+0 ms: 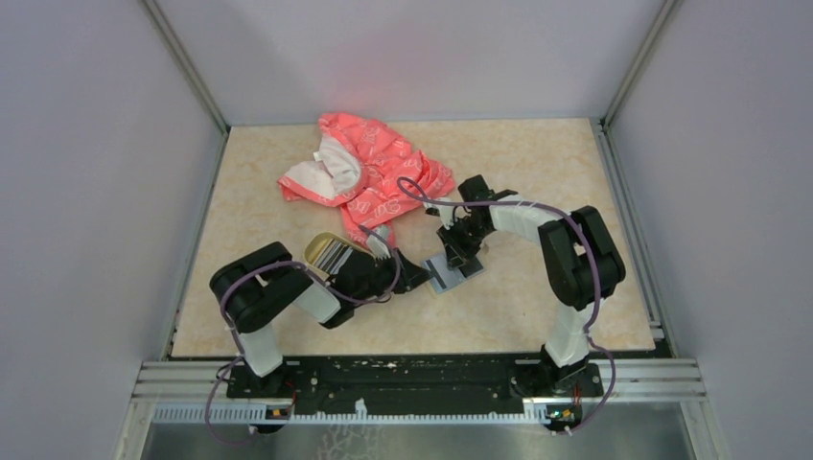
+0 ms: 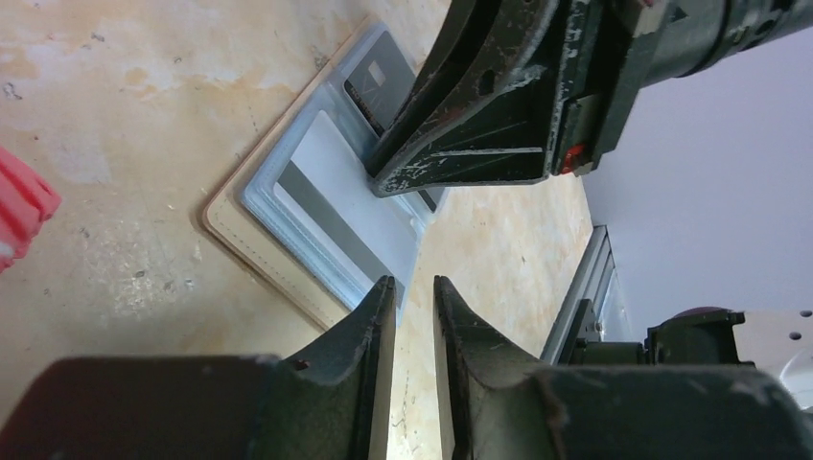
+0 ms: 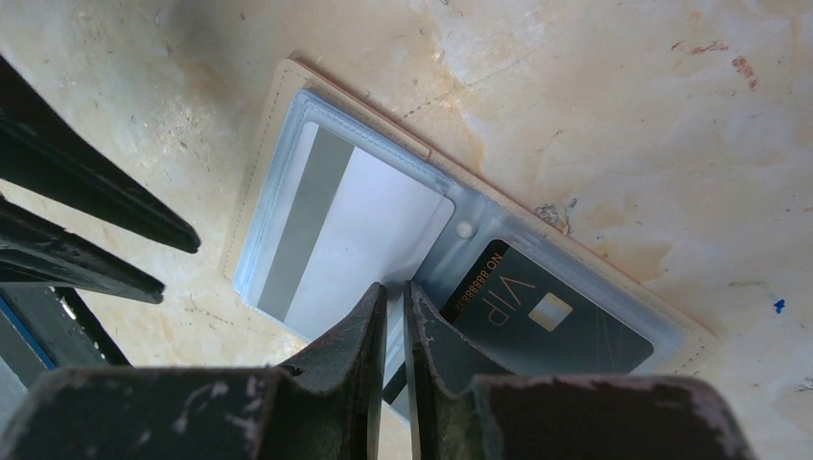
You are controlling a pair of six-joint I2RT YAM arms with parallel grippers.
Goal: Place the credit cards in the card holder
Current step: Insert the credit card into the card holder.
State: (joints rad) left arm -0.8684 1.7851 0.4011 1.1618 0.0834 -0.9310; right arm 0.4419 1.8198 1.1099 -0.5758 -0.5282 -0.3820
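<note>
**Item: card holder (image 3: 464, 230).** Flat tan-beige pouch, laid open with the inside up. Stitched rim, clear blue-grey lining, small snap dot at the fold.

**Contents:**
- One pocket holds a pale card (image 3: 364, 220) with a grey stripe.
- The other holds a dark card (image 3: 566, 321) lettered "VIP" with a small chip.

**Position against the hands:**
- The right gripper (image 3: 395, 287) stands on the holder's middle at the fold. Its jaws are almost together and rest on the lining with nothing between them, with the pale card to one side of the fingertips and the dark card to the other.
- The left gripper (image 2: 414, 281) is released, its jaws a slit apart with nothing between them. The holder lies just ahead of its fingertips, apart from them.

**Other stock:**
- Striped cards (image 1: 337, 254) sit in a gold-rimmed dish (image 1: 314, 247) beside the left arm, behind its gripper.
- A crumpled pink-red cloth (image 1: 369, 168) lies beyond both grippers.

**Setting:** a mottled cream, scuffed table (image 3: 594, 115) enclosed by plain lilac-grey walls (image 1: 96, 192).
</note>
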